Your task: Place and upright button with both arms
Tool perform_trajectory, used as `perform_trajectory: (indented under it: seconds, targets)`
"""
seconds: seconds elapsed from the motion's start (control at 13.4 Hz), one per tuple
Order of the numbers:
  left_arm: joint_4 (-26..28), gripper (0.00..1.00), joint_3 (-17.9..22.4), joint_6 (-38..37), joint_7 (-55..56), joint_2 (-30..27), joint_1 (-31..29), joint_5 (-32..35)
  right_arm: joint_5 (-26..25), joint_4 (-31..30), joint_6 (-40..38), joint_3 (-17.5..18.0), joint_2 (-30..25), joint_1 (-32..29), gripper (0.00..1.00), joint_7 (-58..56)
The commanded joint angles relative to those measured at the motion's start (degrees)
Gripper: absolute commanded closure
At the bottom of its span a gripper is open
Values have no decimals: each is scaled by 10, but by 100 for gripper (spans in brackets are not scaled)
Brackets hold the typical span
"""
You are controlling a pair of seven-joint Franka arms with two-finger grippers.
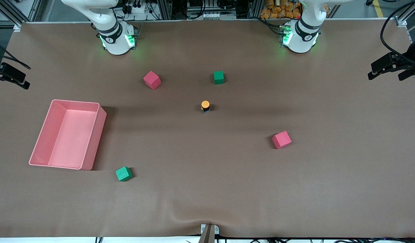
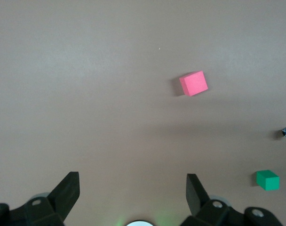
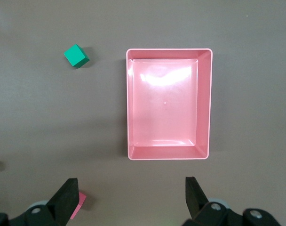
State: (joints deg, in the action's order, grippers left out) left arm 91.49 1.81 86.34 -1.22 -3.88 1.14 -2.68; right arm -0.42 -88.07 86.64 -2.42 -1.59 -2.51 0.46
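Mid-table, the button [image 1: 205, 106] stands upright; left gripper [image 2: 132, 190] and right gripper [image 3: 129, 197] wide apart.

No readable text, labels or numbers anywhere: cubes, bin, button and table covering are all unmarked, and any markings on the arm bases are illegible.

The brown table [image 1: 207, 189] carries a few small things — the button [image 1: 205, 106] stands upright on it near the middle, orange cap up. Taking the button as landmark: a green cube [image 1: 218, 77] lies farther from the front camera, just toward the left arm's end; a red cube [image 1: 151, 80] farther, toward the right arm's end. Nearer the camera lie another red cube [image 1: 282, 139] toward the left arm's end and another green cube [image 1: 123, 173] toward the right arm's end — the pink bin [image 1: 92, 138] rests well toward that end too.
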Motion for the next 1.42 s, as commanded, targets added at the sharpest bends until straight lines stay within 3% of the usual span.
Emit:
perform_trajectory:
  seconds: [0.0,0.22,1.34]
  targets:
    - [-17,0,2,3,-14,13,4,3,-8,1,0,-2,-4,3,0,-5]
    - [-17,0,-21,19,-12,10,7,40,-7,1,0,-2,-3,3,0,-4]
    - [-15,0,-22,9,-19,20,3,34,-7,3,6,-2,-1,3,0,-5]
